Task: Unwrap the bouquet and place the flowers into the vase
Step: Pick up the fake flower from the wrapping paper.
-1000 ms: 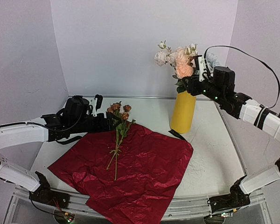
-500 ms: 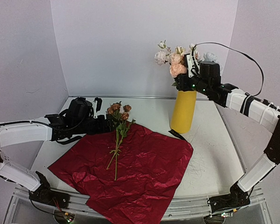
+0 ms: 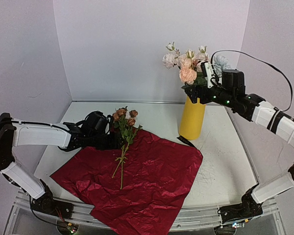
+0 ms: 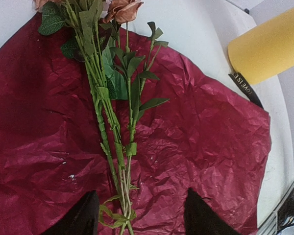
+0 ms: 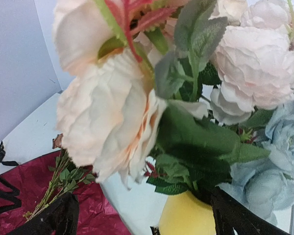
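At the mouth of the yellow vase [image 3: 192, 120] stands a bunch of flowers [image 3: 186, 66] in white, peach, pink and pale blue. Their stems go down inside it and their leaves crowd the rim. The vase is upright on the white table [image 3: 225, 166]. The right gripper [image 5: 144, 205] hovers at the vase's neck, just under the blooms. Its two fingers stand wide apart, one on either side of the vase's mouth, and they have hold of nothing.

Left of the vase, a sheet of dark red crinkled paper [image 3: 147, 181] lies spread flat, one corner reaching close to the vase's foot. A black ribbon [image 3: 186, 142] lies at that corner, just beside the base of the vase.

Further left of the vase, a sprig of rusty-brown flowers [image 3: 122, 142] lies on the paper, outside any container. Its blooms sit at the sheet's far edge and its stems run toward the near side. The left gripper [image 4: 142, 210] is low over this sprig. Its fingers are parted with the thin green stems between them, and a gap shows on each side, so nothing is gripped.
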Action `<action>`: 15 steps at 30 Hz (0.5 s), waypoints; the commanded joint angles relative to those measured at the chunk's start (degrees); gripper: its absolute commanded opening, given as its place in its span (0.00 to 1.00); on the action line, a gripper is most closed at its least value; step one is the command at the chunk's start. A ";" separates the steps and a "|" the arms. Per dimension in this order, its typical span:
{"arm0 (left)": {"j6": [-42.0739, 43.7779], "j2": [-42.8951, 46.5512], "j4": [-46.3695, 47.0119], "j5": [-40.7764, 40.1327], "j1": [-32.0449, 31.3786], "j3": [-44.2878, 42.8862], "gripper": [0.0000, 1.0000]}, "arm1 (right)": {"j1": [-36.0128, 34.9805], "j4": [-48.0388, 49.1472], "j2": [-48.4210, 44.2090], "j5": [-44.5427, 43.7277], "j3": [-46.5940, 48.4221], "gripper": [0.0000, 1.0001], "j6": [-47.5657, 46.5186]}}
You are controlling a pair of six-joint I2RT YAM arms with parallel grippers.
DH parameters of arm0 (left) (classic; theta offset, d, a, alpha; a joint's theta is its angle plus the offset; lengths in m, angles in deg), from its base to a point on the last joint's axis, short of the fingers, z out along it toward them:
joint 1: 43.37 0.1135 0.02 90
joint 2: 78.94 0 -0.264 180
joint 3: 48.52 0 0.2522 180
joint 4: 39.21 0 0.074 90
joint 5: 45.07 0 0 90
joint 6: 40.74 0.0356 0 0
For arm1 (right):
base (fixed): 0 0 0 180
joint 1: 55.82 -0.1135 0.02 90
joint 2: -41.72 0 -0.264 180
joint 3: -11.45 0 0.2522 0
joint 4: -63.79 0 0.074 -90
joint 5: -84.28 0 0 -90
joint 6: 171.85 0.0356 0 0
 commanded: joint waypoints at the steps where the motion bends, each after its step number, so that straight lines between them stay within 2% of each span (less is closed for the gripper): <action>1: 1.96 -2.82 -0.44 1.34 0.28 -3.69 0.50 | 0.28 -2.54 -6.05 2.50 -4.28 0.95 2.01; 5: 1.88 -5.04 -0.90 4.33 0.24 -3.43 0.42 | 0.24 -2.95 -10.37 4.56 -9.32 0.95 4.97; 12: 1.24 -7.42 -1.02 6.46 0.19 -2.42 0.40 | 0.28 -2.32 -15.88 7.49 -16.17 0.93 9.70; 15: 1.22 -8.33 -1.14 7.63 0.16 -2.45 0.35 | 0.24 -1.33 -16.68 9.10 -18.39 0.92 11.21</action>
